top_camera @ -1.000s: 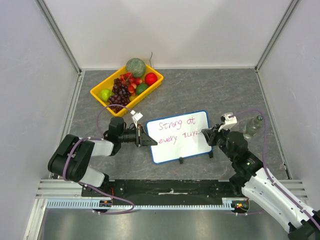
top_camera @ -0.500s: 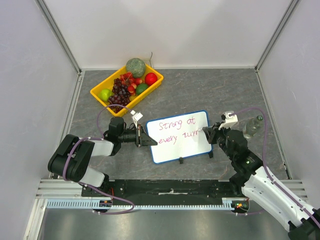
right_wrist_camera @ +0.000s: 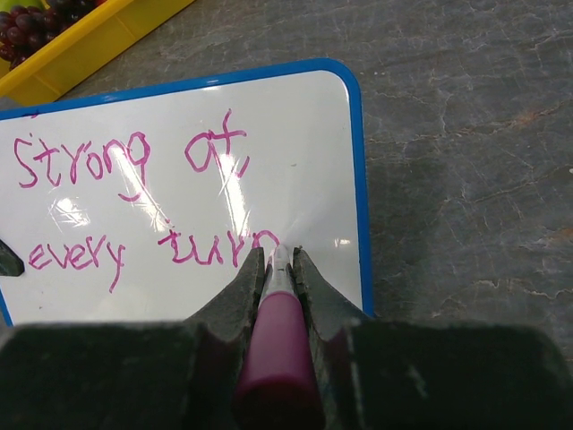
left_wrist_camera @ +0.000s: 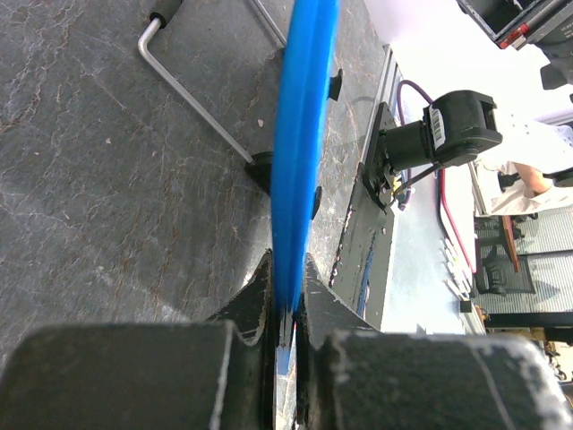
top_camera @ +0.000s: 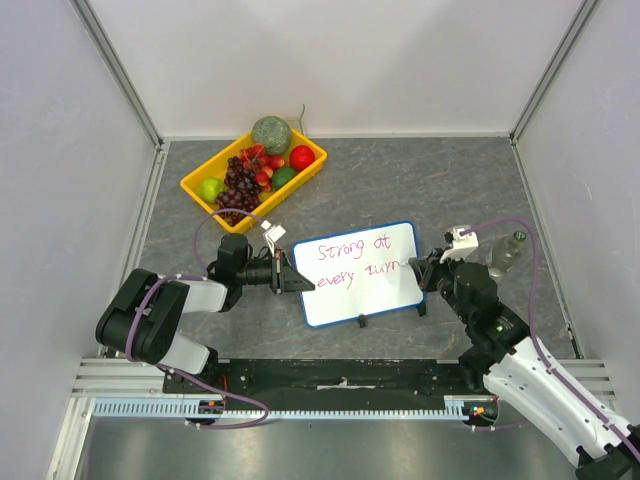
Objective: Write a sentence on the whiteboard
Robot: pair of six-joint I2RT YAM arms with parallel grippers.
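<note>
Bright, even overhead light; soft shadows on table (top_camera: 400, 190). Glare streaks across whiteboard (right_wrist_camera: 295, 152), right wrist view. Foreground gripper fingers (right_wrist_camera: 235, 300) dark, blurred, both wrist views.

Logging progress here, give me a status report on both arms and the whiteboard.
Left pincer shut on whiteboard rim. Right pincer shut on marker, tip at sentence end. Yellow fruit bin sits apart.

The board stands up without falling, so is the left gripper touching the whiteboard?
Touching. The left wrist view shows the left gripper pinching the whiteboard by its blue rim, a finger pressed against each side with no gap.
</note>
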